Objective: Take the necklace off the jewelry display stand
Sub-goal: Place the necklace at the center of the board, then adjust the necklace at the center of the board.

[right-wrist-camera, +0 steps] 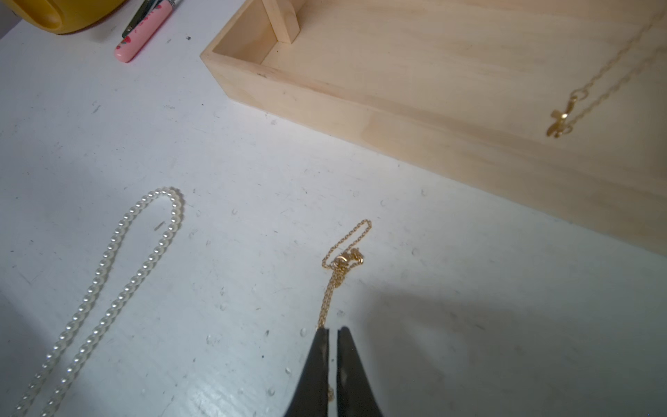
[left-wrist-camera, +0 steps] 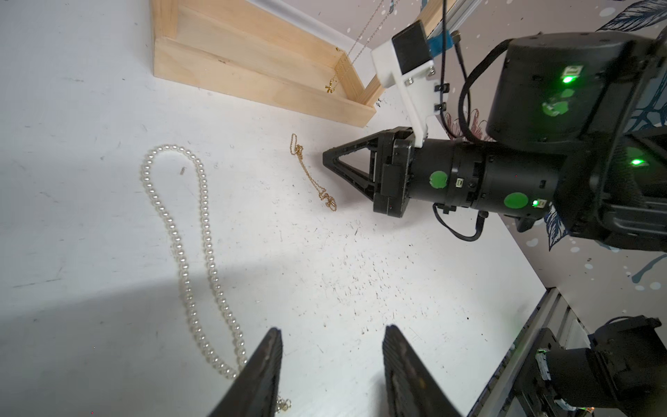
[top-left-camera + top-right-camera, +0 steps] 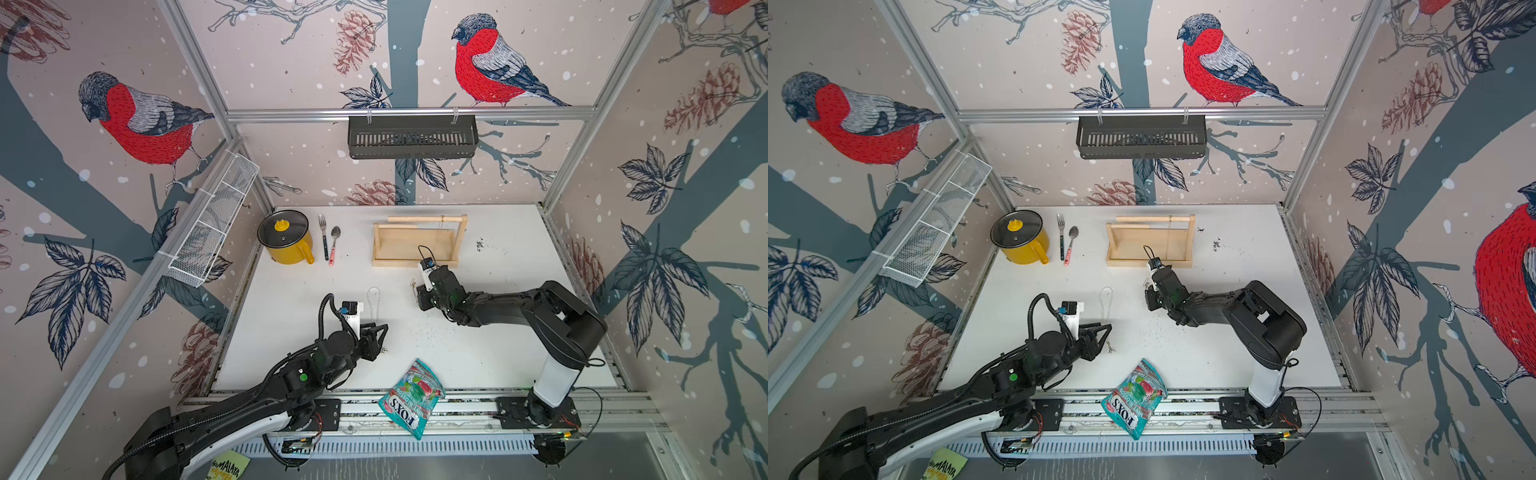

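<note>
The light natural-wood jewelry display stand [image 3: 415, 262] sits at the far middle of the white bench [image 3: 498, 340]. Its tray base lies flat and its round dowel bar [image 3: 415, 219] runs across the top. A thin gold necklace with a small pendant [image 1: 559, 122] hangs from the bar near the upright post [image 3: 461, 239], the pendant dangling just over the tray floor. In both top views it shows only as a fine line dropping from the dowel.

The right claw [image 3: 417, 286] is on the near side of the stand, just in front of the tray's front wall and low over the bench. It is apart from the hanging necklace, which lies beyond that wall and off to one side. The jaws are drawn together, with only a sliver of a gap at the tips in the right wrist view. A second gold chain necklace [image 1: 346, 252] lies on the bench in front of the right claw and runs up to the tips and beneath them. That view does not show whether the tips nip it. In the left wrist view the chain lies flat on the bench just beside the claw's tip.

The left claw [image 2: 334, 329] is nearer the front edge of the bench, well apart from the stand. Its jaws are parted with nothing between them. A white pearl necklace [image 2: 202, 234] lies in a long loop on the bench between the two claws, and its clasp end rests beside one of the left claw's fingers [image 2: 267, 368].
</note>
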